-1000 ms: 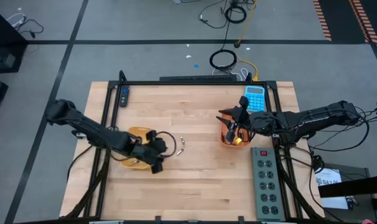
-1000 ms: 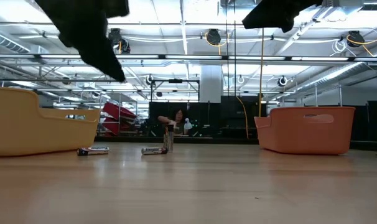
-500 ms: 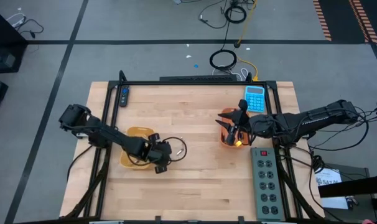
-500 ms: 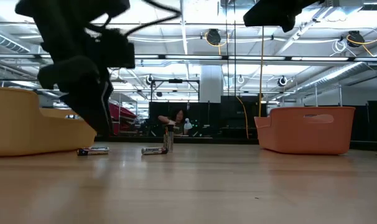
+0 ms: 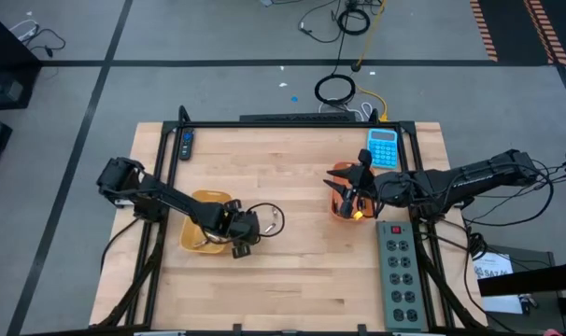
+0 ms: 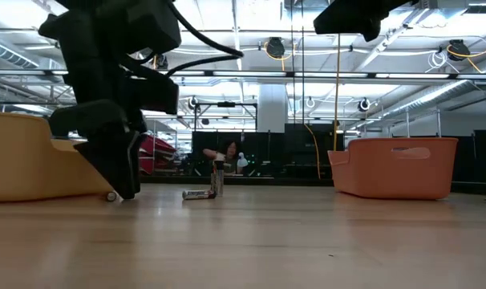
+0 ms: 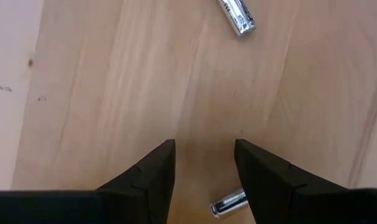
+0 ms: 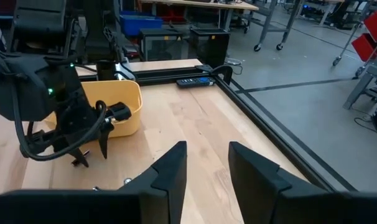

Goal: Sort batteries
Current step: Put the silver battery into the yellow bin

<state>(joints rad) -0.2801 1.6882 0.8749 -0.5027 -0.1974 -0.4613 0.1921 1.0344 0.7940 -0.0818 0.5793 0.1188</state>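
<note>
Two silvery batteries show at the table's middle: one lies flat (image 6: 197, 193), one stands on end (image 6: 218, 177). Both appear as a small cluster in the high view (image 5: 274, 217). A third battery (image 7: 229, 202) lies on the wood beside the yellow tray (image 5: 201, 201). My left gripper (image 7: 204, 146) points steeply down just above the table, open, one finger on each side of that battery; whether a finger touches it, I cannot tell. Another battery (image 7: 238, 15) lies farther off. My right gripper (image 8: 207, 148) hovers open and holding nothing above the orange tray (image 5: 342, 207).
A blue calculator (image 5: 384, 147) lies at the far right. A grey power strip (image 5: 400, 275) lies along the right edge, and a black remote (image 5: 187, 143) at the far left. Black frame rails border the table. Bare wood lies between the two trays.
My left gripper has come down from above the yellow tray to just above the table, moving toward the near edge and a little right. It has tipped to point more steeply down and now straddles the battery beside the tray, partly hiding it in the low view.
</note>
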